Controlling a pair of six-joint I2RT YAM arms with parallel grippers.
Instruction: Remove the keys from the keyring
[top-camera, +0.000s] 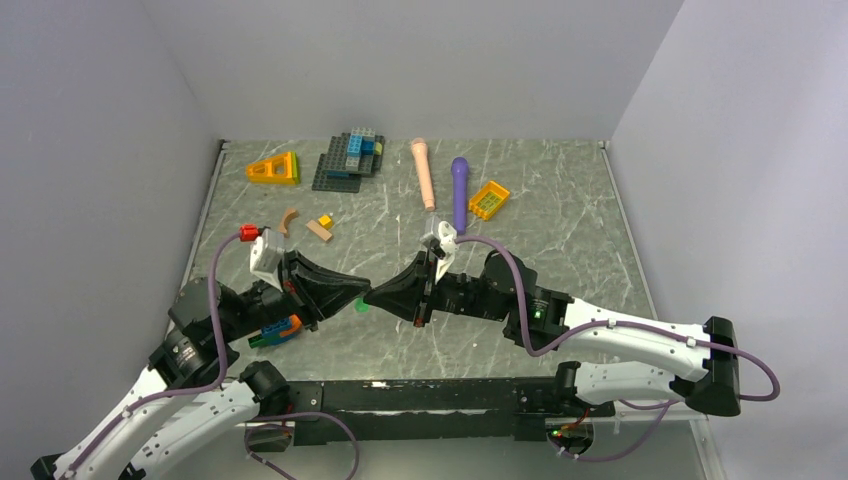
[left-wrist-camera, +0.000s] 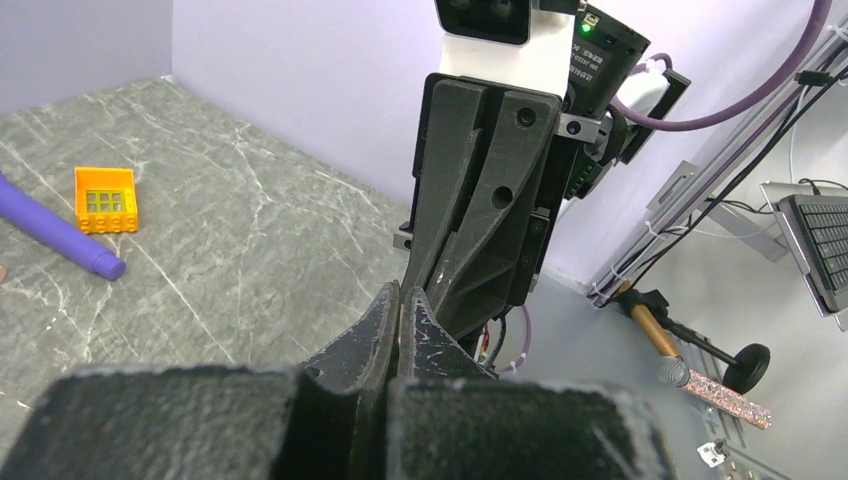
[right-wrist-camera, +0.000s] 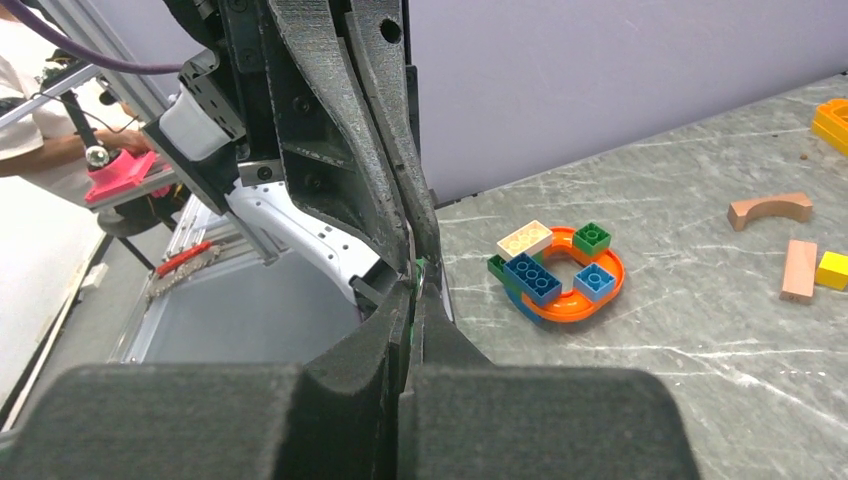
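Note:
My two grippers meet tip to tip high over the middle of the table, the left gripper from the left and the right gripper from the right. Both are shut. In the right wrist view a green sliver of a key sits pinched at the tips of my right gripper, and a green bit shows under the tips from above. In the left wrist view a thin coppery metal edge lies between the closed fingers of my left gripper. The keyring and other keys are hidden by the fingers.
An orange ring with bricks lies by the left arm. Wooden pieces lie at mid left. At the back are a yellow wedge, a brick stack, a peach cylinder, a purple cylinder and a yellow block.

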